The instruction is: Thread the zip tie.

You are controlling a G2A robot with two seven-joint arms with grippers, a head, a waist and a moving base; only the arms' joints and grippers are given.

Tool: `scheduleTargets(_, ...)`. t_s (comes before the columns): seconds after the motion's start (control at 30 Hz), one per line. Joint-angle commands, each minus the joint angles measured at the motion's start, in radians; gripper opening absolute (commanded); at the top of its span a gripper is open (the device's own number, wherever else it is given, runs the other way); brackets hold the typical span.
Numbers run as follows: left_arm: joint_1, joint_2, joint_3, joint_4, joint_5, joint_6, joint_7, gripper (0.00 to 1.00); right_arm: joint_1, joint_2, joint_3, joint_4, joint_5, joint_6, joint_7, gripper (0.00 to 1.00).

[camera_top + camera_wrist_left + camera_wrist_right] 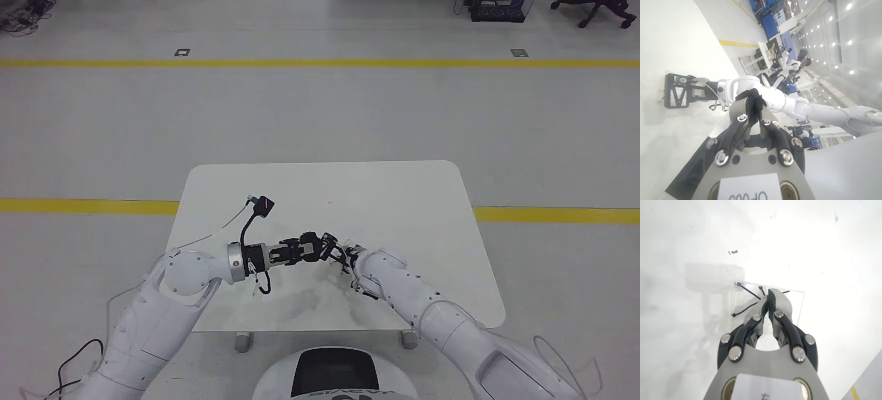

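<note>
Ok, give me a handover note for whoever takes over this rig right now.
Left gripper: shut, above the white table, close beside the right; whether it holds anything is unclear.
Right gripper: shut, tips among the black plastic zip ties on the clear square tray; a grip on one can't be confirmed.
Done: no tie looks threaded.
To do: secure one tie, thread it.

White table (pixel 400 200), clear square plate (pixel 797 302) on it
</note>
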Motion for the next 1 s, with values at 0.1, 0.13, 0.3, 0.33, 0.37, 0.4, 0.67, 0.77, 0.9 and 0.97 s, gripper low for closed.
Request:
scheduleTargets(0.1,0.000,0.000,0.000,0.000,0.000,0.000,0.000,0.00,-0.008,0.005,0.017,-0.011,-0.001,-0.015,-0.003,0.26)
scheduleTargets(0.13,0.000,0.000,0.000,0.000,0.000,0.000,0.000,0.00,-0.010,0.006,0.020,-0.014,-0.002,-0.017,-0.004,0.31)
scheduleTargets(0.3,0.000,0.000,0.000,0.000,0.000,0.000,0.000,0.00,-0.018,0.009,0.031,-0.023,-0.006,-0.025,0.000,0.32)
scheduleTargets(0.33,0.000,0.000,0.000,0.000,0.000,0.000,0.000,0.00,-0.019,0.009,0.033,-0.024,-0.005,-0.027,0.000,0.32)
scheduleTargets(0.37,0.000,0.000,0.000,0.000,0.000,0.000,0.000,0.00,-0.019,0.009,0.036,-0.024,-0.004,-0.031,0.001,0.32)
scheduleTargets(0.4,0.000,0.000,0.000,0.000,0.000,0.000,0.000,0.00,-0.019,0.010,0.038,-0.023,-0.001,-0.034,0.002,0.33)
scheduleTargets(0.67,0.000,0.000,0.000,0.000,0.000,0.000,0.000,0.00,-0.014,0.007,0.053,0.000,0.025,-0.061,-0.004,0.32)
scheduleTargets(0.77,0.000,0.000,0.000,0.000,0.000,0.000,0.000,0.00,-0.008,0.005,0.059,0.020,0.039,-0.069,-0.010,0.30)
scheduleTargets(0.9,0.000,0.000,0.000,0.000,0.000,0.000,0.000,0.00,-0.001,0.001,0.062,0.037,0.057,-0.079,-0.017,0.26)
scheduleTargets(0.97,0.000,0.000,0.000,0.000,0.000,0.000,0.000,0.00,0.002,0.000,0.064,0.044,0.062,-0.083,-0.018,0.23)
